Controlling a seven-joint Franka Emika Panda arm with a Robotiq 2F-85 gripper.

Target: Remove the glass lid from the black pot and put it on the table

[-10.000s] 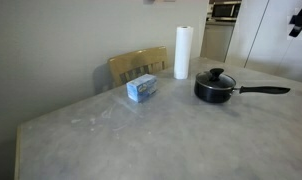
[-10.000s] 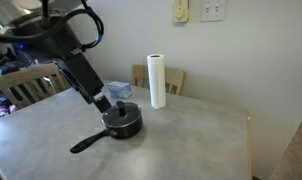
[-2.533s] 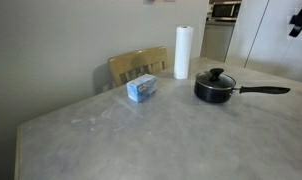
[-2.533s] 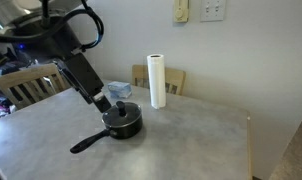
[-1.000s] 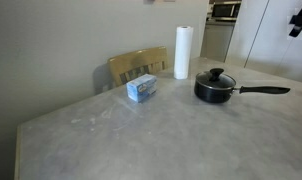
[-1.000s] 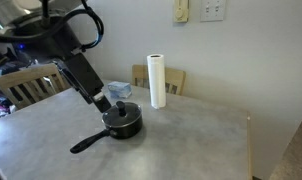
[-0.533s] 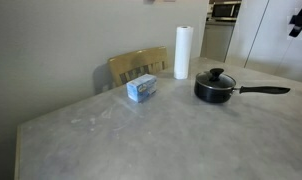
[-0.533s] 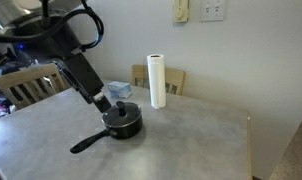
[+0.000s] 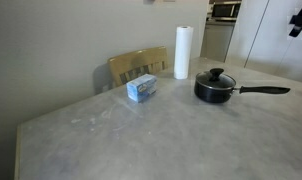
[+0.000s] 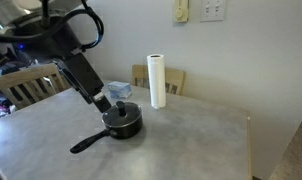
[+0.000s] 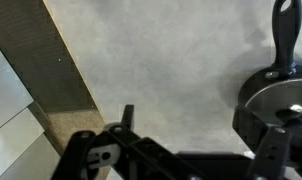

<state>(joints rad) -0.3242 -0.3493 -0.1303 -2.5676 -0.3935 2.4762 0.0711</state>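
The black pot [image 9: 215,89] stands on the grey table [image 9: 141,140] with the glass lid [image 9: 216,77] on it, black knob up, long handle out to the side. Both show in the other exterior view too, the pot [image 10: 122,122] and the lid [image 10: 122,110]. My gripper [image 10: 101,100] hangs above the table [image 10: 181,130] beside the pot, apart from it. In the wrist view my gripper [image 11: 191,125] is open and empty, with the pot [image 11: 281,100] and its handle [image 11: 284,35] at the right edge.
A white paper towel roll [image 9: 182,52] and a blue-white box [image 9: 142,88] stand behind the pot. A wooden chair [image 9: 138,65] is at the table's far edge. The wrist view shows the table edge with floor [image 11: 51,70] beyond it.
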